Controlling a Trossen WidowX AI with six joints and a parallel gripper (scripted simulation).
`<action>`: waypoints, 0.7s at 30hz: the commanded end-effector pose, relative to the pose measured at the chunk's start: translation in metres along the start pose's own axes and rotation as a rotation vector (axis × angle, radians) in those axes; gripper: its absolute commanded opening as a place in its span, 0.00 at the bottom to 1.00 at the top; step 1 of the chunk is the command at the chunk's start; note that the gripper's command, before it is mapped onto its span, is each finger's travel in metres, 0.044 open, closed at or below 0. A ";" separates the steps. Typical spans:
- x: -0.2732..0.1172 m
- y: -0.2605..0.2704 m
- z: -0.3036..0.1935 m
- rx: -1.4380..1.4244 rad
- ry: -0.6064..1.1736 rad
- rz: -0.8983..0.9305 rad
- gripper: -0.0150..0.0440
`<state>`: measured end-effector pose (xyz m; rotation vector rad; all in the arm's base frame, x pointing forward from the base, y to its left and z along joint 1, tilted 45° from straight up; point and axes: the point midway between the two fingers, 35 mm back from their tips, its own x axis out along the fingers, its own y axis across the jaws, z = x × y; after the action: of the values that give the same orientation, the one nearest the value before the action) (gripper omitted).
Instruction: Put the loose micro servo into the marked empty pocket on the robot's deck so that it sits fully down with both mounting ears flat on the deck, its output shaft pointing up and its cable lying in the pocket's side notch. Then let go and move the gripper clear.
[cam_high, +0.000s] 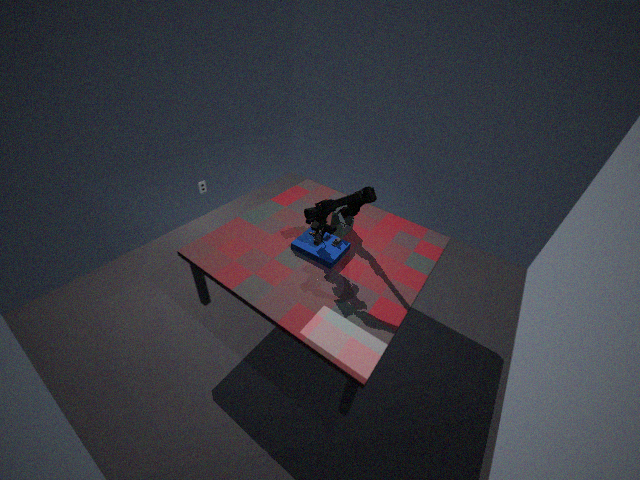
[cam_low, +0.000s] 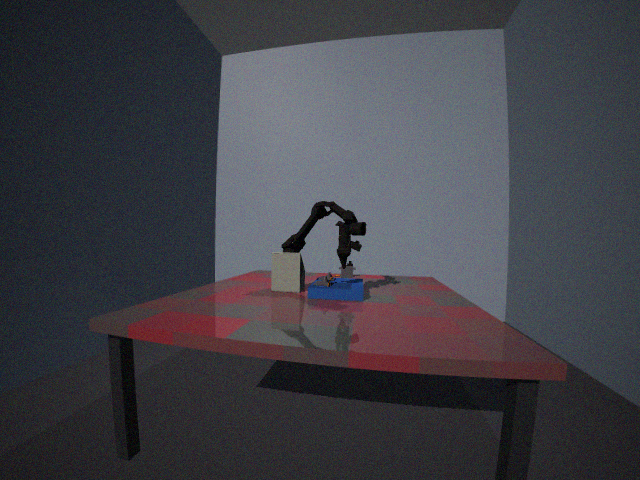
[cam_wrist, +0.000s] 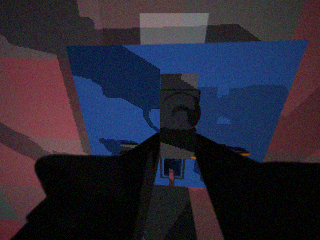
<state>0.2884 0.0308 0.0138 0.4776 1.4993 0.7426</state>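
My gripper (cam_high: 317, 241) (cam_low: 343, 267) (cam_wrist: 177, 135) points down and is shut on the grey micro servo (cam_low: 347, 272) (cam_wrist: 179, 110). The servo shows at and beyond the fingertips in the wrist view, and looks held slightly above the blue deck (cam_high: 310, 252) (cam_low: 336, 293) (cam_wrist: 230, 65). The outlined empty pocket (cam_wrist: 173, 166) shows between the dark fingers, near the deck's lower edge in the wrist view, with a reddish strip at its side. The servo's shaft direction, ears and cable cannot be made out clearly.
A grey fitting (cam_wrist: 129, 146) on the deck is partly hidden by the left finger. An orange strip (cam_wrist: 241, 153) shows beside the right finger. A pale block (cam_low: 286, 271) stands under the arm's base, left of the deck in the exterior view. The checkered table (cam_high: 242, 245) surrounds the deck.
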 end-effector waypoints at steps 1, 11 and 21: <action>-0.001 -0.001 -0.003 0.016 -0.005 -0.004 0.25; -0.001 -0.001 -0.044 0.018 -0.003 -0.004 0.25; -0.001 -0.001 -0.090 0.020 -0.001 -0.004 0.25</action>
<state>0.2117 0.0188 0.0097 0.4958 1.5152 0.7276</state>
